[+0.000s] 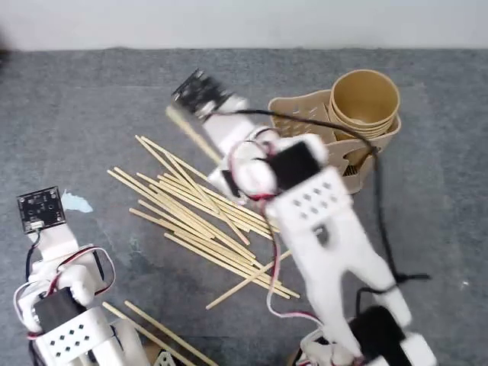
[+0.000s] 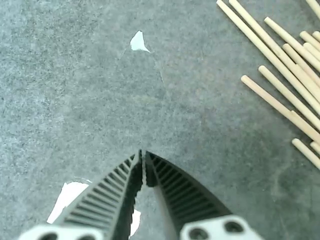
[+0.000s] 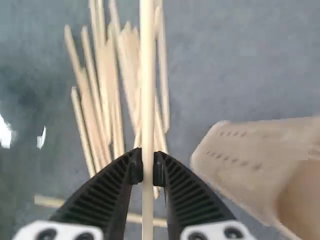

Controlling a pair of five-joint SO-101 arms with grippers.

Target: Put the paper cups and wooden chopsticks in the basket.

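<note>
when close, chopstick (image 3: 146, 75) in right hand (image 3: 147, 167)

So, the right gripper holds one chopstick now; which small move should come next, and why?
Probably swing the right gripper toward the basket. It is shut on one wooden chopstick, and the basket, with paper cups already inside, stands just beside it; other chopsticks lie loose nearby.
</note>
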